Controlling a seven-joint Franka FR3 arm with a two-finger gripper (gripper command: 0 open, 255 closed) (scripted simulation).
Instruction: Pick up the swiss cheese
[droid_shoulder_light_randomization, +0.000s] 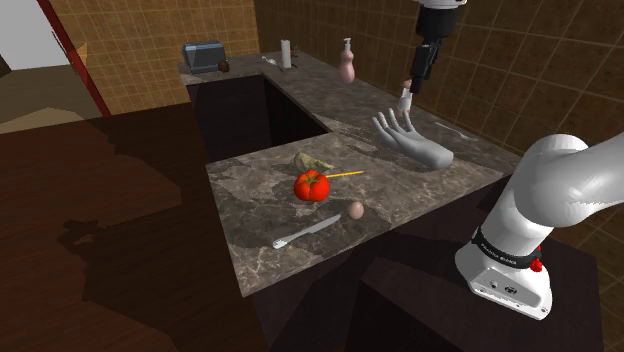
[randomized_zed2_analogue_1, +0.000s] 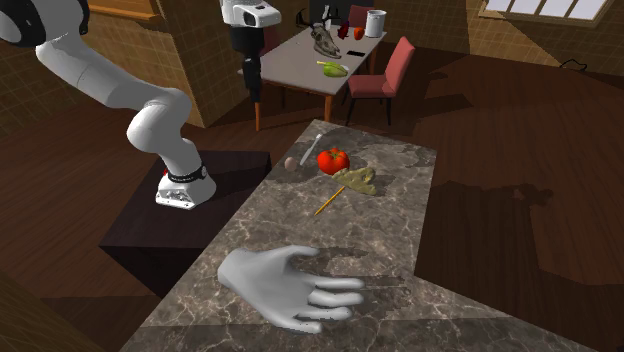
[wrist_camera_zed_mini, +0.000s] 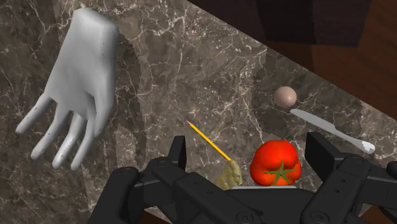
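The swiss cheese (droid_shoulder_light_randomization: 308, 161) is a small olive-yellow lump on the dark marble counter (droid_shoulder_light_randomization: 262, 240), touching the far side of a red tomato (droid_shoulder_light_randomization: 312, 185). From the second exterior view the cheese (randomized_zed2_analogue_1: 360, 179) lies between the tomato (randomized_zed2_analogue_1: 333, 159) and the counter's edge. My gripper (droid_shoulder_light_randomization: 407, 98) hangs high above the counter, well off from the cheese, and is seen again as the gripper (randomized_zed2_analogue_1: 255, 92) in front of the dining table. In the wrist view the gripper (wrist_camera_zed_mini: 249, 151) is open, with the cheese (wrist_camera_zed_mini: 230, 173) and tomato (wrist_camera_zed_mini: 275, 163) far below between its fingers.
A grey model hand (droid_shoulder_light_randomization: 412, 140) lies on the counter below the gripper. A yellow pencil (droid_shoulder_light_randomization: 345, 175), an egg (droid_shoulder_light_randomization: 356, 210) and a knife (droid_shoulder_light_randomization: 300, 234) lie near the tomato. A pump bottle (droid_shoulder_light_randomization: 347, 62) and toaster (droid_shoulder_light_randomization: 204, 56) stand at the back beyond a dark recess.
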